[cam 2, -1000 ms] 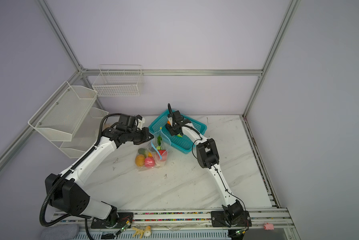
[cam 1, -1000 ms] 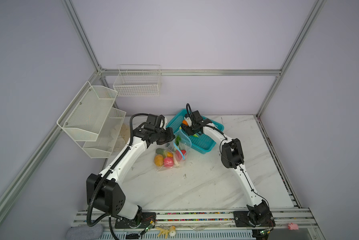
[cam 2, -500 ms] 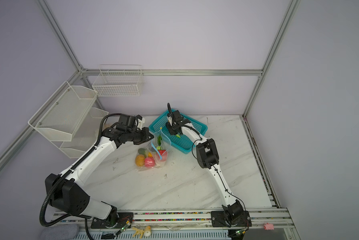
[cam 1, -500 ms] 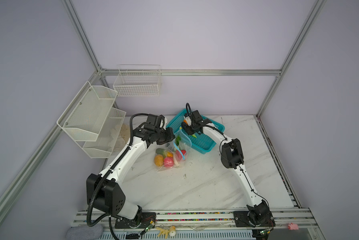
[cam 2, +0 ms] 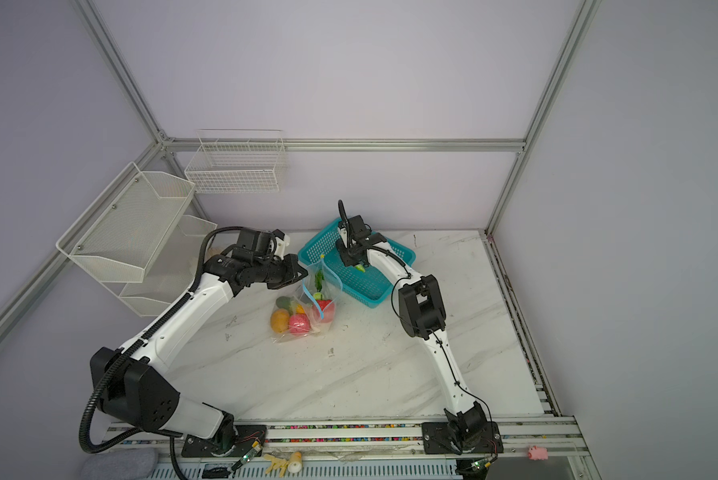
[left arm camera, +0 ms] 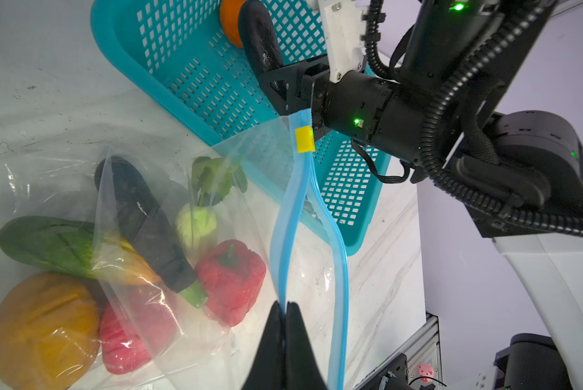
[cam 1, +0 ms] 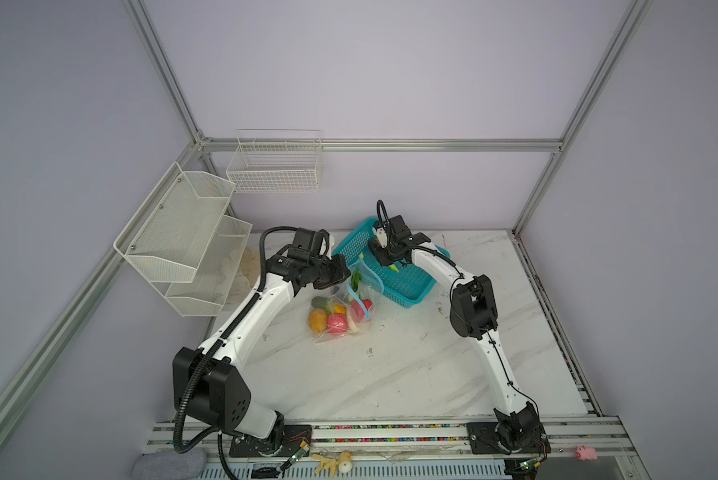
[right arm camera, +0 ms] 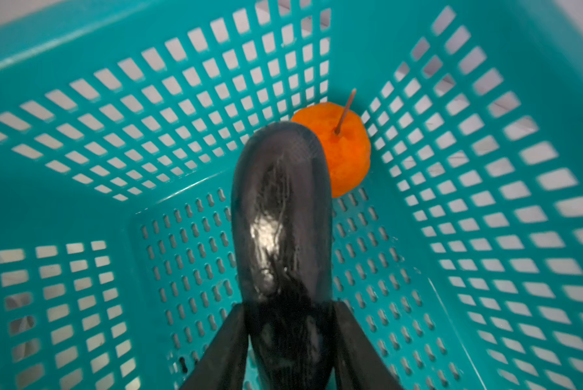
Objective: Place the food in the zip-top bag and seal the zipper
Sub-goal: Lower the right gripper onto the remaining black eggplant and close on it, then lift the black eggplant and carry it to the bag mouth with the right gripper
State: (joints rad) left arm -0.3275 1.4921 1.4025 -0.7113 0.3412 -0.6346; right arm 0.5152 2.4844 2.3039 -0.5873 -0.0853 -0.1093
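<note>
several food pieces [left arm camera: 229, 280] already lie in the zip-top bag [cam 1: 367, 276], on the table just near-left of the teal basket [cam 1: 407, 286]. the left gripper [left arm camera: 285, 310] pinches the unsealed zipper [left arm camera: 288, 236]. the right gripper [right arm camera: 288, 305] is clamped on a dark eggplant [right arm camera: 276, 209] inside the basket. the wrist views show an orange fruit [right arm camera: 347, 152] beside it, which the arm hides in both top views.

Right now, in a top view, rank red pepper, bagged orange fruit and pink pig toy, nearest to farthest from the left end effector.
1. Red pepper, in the zip-top bag, close to the left end effector.
2. Bagged orange fruit, farther in.
3. Pink pig toy, front rail.
</note>
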